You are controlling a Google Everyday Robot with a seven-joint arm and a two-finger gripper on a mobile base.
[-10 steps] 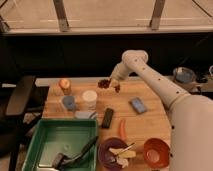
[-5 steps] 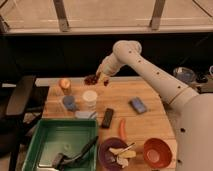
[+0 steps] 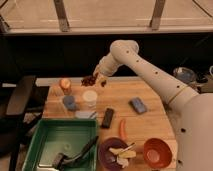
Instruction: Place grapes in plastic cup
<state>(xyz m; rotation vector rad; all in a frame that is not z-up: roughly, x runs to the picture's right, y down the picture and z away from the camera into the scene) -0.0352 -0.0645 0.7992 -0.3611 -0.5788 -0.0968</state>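
Claw [image 3: 98,77] clamps grapes [image 3: 90,80] just beyond white cup [image 3: 90,98] and plastic cup [image 3: 69,103].

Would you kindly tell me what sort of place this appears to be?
Probably a lab mock-up kitchen: a wooden table carries a green tray, a red bowl and a white cup. The claw, shut on the grapes, hovers over the table's far edge behind that cup.

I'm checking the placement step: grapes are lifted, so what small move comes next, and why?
Probably shift view-left and toward the camera: the gripper, shut on the grapes, hangs near the back edge of the table, while the plastic cup stands lower left, beside the white cup.
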